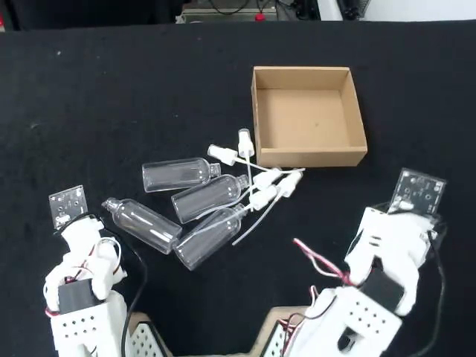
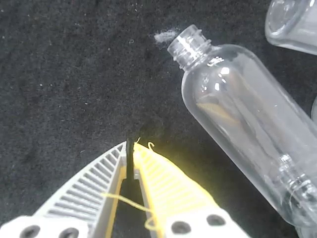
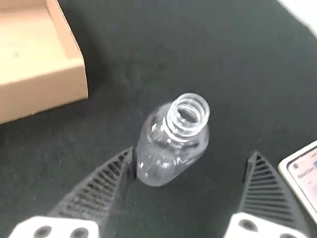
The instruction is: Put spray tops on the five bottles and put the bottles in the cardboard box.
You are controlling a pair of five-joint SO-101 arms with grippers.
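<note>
I judge capping not yet begun: right gripper [image 3: 192,156], jaws wide, faces an upright bottle [image 3: 171,148]; left gripper [image 2: 132,146], jaws together, empty; next I'd clamp that bottle.

Left arm [image 1: 80,279]: lower left of the high view, wrist folded in over its base, pointing toward the top of the frame. Left gripper [image 2: 131,151]: jaws closed tip to tip, one white, one yellow. Right arm [image 1: 387,260]: lower right of the high view, angled toward upper right. Right gripper [image 3: 190,166]: jaws spread wide, both black, tips level.
</note>
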